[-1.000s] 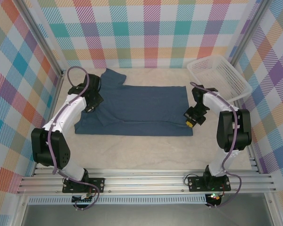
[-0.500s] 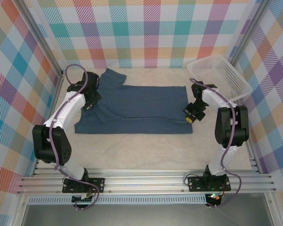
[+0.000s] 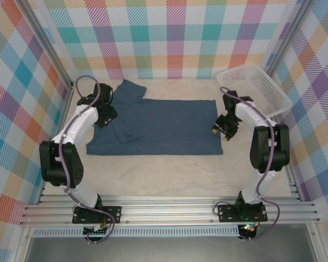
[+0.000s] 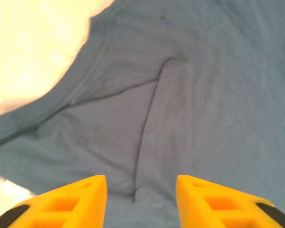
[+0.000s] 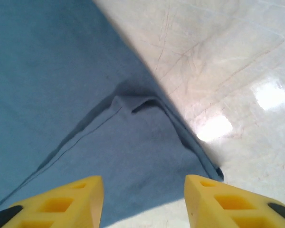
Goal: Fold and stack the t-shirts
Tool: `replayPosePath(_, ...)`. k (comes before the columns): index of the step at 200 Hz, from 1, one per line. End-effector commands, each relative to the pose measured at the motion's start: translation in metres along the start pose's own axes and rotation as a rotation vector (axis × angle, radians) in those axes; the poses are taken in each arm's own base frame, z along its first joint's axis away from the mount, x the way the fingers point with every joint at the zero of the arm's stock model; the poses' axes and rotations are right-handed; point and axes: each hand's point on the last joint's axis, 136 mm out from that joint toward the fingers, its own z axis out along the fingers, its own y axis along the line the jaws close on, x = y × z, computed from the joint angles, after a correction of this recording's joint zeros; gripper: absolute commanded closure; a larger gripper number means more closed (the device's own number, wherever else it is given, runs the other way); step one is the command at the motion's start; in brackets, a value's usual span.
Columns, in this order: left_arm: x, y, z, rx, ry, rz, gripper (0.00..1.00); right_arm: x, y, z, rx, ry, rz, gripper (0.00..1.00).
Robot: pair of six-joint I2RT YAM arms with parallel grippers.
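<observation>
One t-shirt (image 3: 164,126), plain slate blue, lies spread across the far half of the table (image 3: 164,177), with a sleeve poking out toward the far left corner. One white mesh basket (image 3: 277,99) stands tilted in the far right corner, well apart from the shirt, its mesh floor in plain sight.

Two arms reach forward from the near edge, one along each side of the shirt. The left gripper (image 3: 102,117) hangs over the shirt's left end, near the sleeve. From its wrist camera, the left gripper (image 4: 141,202) has its yellow fingers (image 4: 73,199) spread apart above a soft crease in the cloth, pinching nothing.

The right gripper (image 3: 223,131) sits at the shirt's right edge. In its own camera, the right gripper (image 5: 143,202) also has its fingers (image 5: 61,199) spread wide, hovering over a rumpled hem corner beside bare table.
</observation>
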Motion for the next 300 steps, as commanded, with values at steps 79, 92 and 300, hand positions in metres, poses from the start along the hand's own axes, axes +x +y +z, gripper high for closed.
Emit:
replayPosePath(79,0.048,0.065,0.083,-0.085,0.262,-0.230,0.92,0.055,-0.006,0.041,-0.063,0.097,-0.041,0.82)
replayPosePath(92,0.047,0.073,0.093,-0.114,0.271,-0.233,0.93,0.049,-0.003,0.049,-0.037,0.104,-0.050,0.84)
replayPosePath(300,0.125,0.101,0.016,-0.127,0.269,-0.226,0.71,0.097,-0.055,0.009,0.044,0.048,-0.045,0.61)
